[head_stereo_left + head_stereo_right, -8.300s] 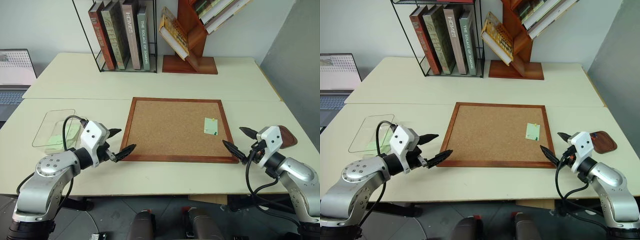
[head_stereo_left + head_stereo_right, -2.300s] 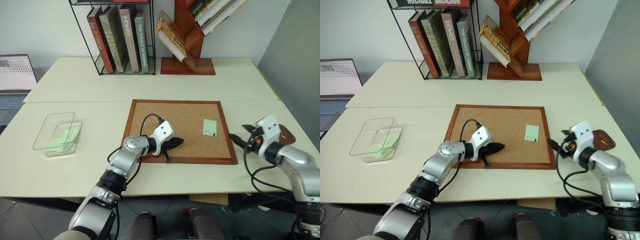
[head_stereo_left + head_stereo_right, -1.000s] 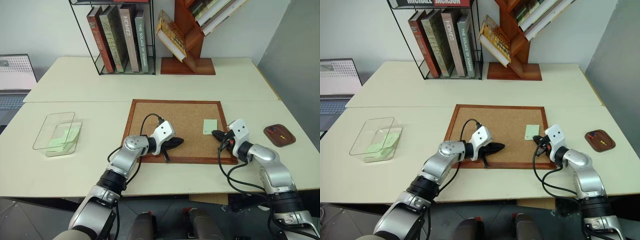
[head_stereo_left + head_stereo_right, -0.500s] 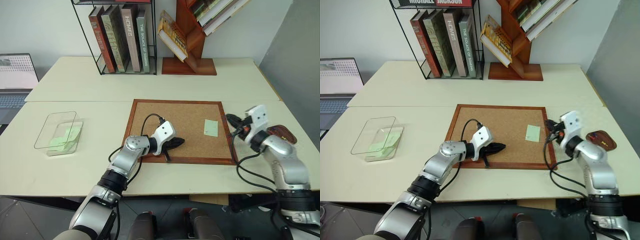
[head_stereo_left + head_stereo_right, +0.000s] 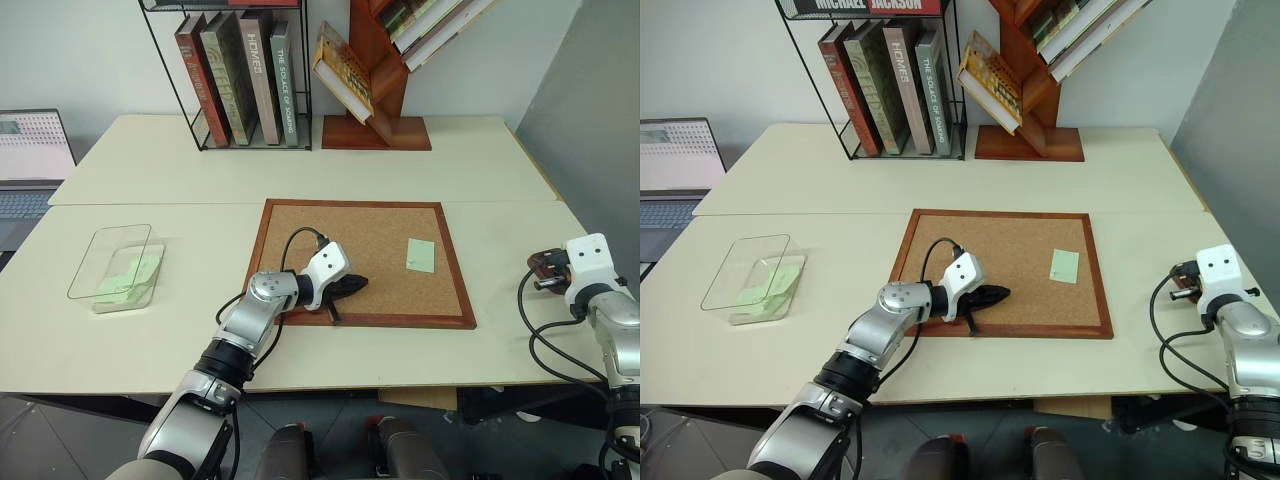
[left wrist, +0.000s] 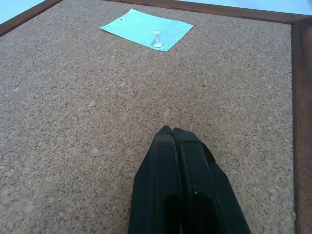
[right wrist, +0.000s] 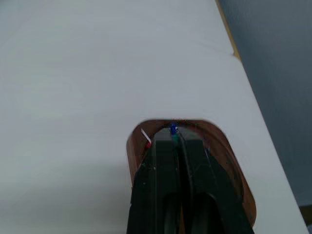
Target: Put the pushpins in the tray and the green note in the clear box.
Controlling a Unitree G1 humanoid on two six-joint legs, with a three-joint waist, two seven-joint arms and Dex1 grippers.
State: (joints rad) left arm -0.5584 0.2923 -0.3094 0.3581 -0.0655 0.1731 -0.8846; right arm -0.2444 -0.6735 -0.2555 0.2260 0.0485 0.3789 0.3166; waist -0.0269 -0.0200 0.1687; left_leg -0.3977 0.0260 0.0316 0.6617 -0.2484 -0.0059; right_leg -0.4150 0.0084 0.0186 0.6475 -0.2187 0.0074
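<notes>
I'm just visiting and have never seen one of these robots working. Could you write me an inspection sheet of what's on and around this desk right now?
Surface: pale table with a corkboard.
Job's things: green note on the corkboard, a white pushpin in it; tray at the table's right edge holding pins; clear box at left with green paper inside.
Clutter: nothing seen.
Grippers: left gripper shut, over the cork; right gripper shut on a blue-headed pin over the tray.
Cables: black cables on both arms.
Surroundings: book rack, wooden shelf, laptop.

An office: desks, laptop, book racks.
</notes>
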